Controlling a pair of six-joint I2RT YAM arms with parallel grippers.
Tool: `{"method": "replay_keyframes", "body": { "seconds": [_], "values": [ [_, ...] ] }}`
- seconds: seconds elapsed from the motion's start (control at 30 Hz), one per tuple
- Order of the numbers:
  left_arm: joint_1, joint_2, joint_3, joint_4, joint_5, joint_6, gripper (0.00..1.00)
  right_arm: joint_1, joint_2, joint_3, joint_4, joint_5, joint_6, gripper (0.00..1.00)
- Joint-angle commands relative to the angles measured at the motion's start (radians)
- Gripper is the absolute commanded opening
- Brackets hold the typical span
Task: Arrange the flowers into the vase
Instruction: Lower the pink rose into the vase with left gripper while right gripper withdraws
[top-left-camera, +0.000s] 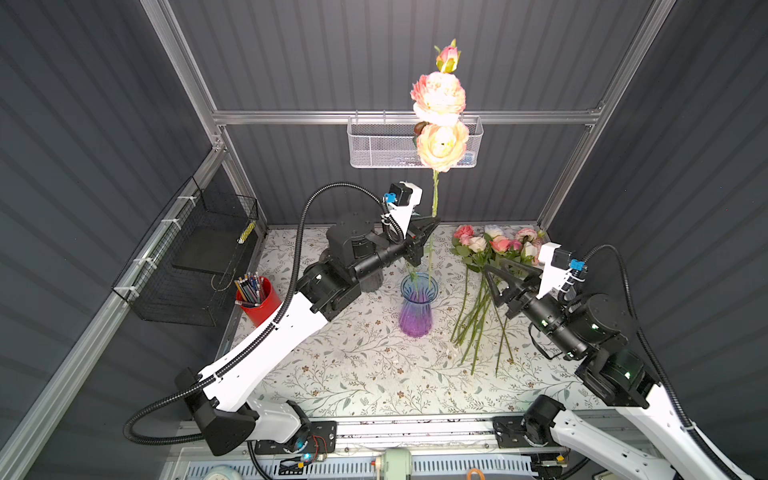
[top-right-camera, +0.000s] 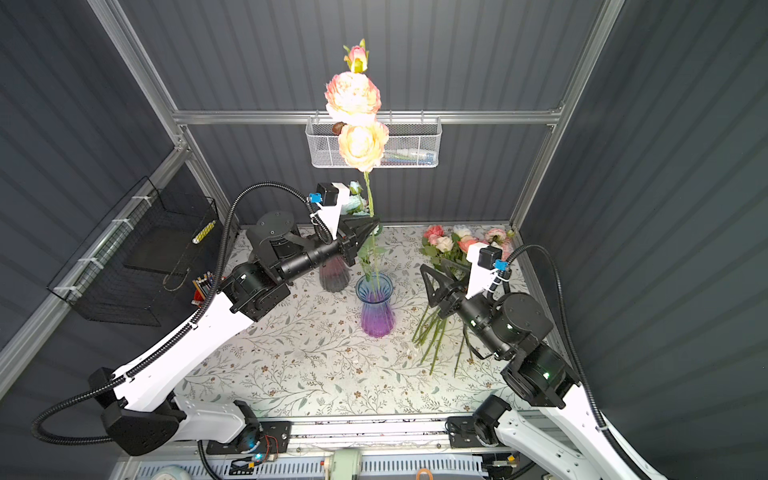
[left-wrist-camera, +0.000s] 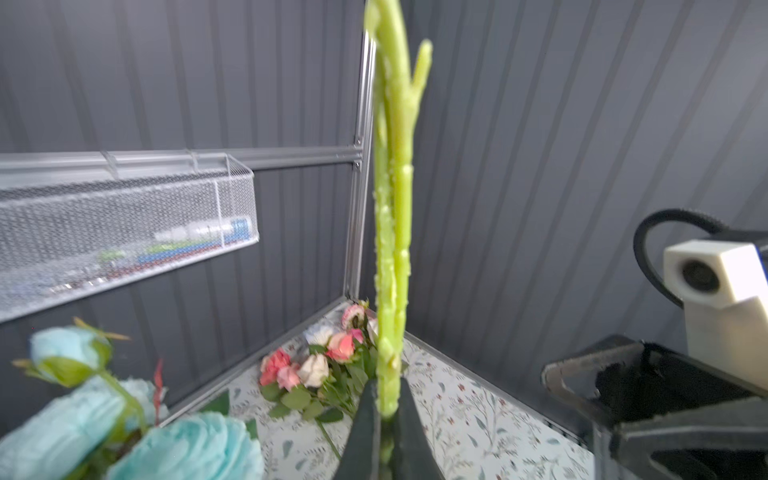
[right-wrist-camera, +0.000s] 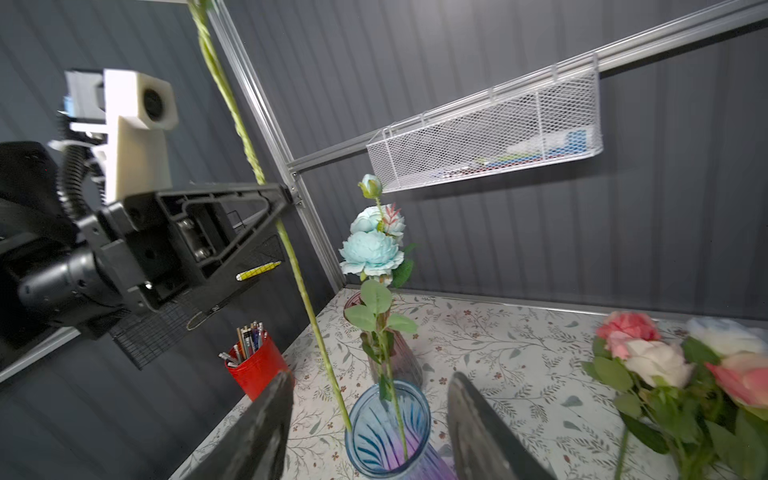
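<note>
Insertion step: left pincer (top-left-camera: 432, 222), ctr frame, clamped on peach flower stem (top-left-camera: 435, 195) — tip inside vase (top-left-camera: 417, 307). Right pincer (top-left-camera: 494, 266) apart, empty. Next, prob.: lower, release.

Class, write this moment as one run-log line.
left gripper: shut on tall pink stem | stem foot: at vase mouth | right gripper: open, empty | loose flowers: lying beside vase

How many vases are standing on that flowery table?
2. A blue-and-purple vase stands mid-table. A darker reddish vase is behind it, leftward, partly hidden by the left arm.
</note>
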Motion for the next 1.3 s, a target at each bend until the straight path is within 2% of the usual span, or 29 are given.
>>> {"method": "replay_keyframes", "body": {
  "seconds": [0.0,0.27,0.53,0.7,0.83,0.93,1.1,1.27],
  "values": [
    [-0.002,0.063,-0.018,0.003,-0.065,0.08,0.0,-0.003,-0.013,-0.024,-0.031,0.077,-0.04,0.61],
    [-0.003,0.118,-0.125,0.076,-0.05,0.102,0.0,-0.012,-0.01,-0.053,-0.046,0.113,-0.094,0.62],
    [-0.006,0.116,-0.228,0.064,-0.071,0.086,0.01,-0.041,0.012,-0.068,-0.051,0.119,-0.091,0.65],
    [-0.006,0.109,-0.247,0.034,-0.063,0.07,0.21,-0.064,0.017,-0.068,-0.061,0.12,-0.084,0.66],
    [-0.006,0.074,-0.251,0.018,-0.029,0.056,0.24,-0.083,0.018,-0.06,-0.072,0.121,-0.085,0.65],
    [-0.006,0.044,-0.28,0.045,-0.044,0.055,0.29,-0.09,0.023,-0.048,-0.084,0.121,-0.083,0.66],
    [-0.006,0.007,-0.29,0.029,-0.03,0.038,0.3,-0.093,0.024,-0.039,-0.089,0.117,-0.08,0.66],
    [-0.007,-0.055,-0.285,0.003,0.01,0.022,0.39,-0.099,0.042,-0.03,-0.099,0.14,-0.058,0.65]
  ]
}}
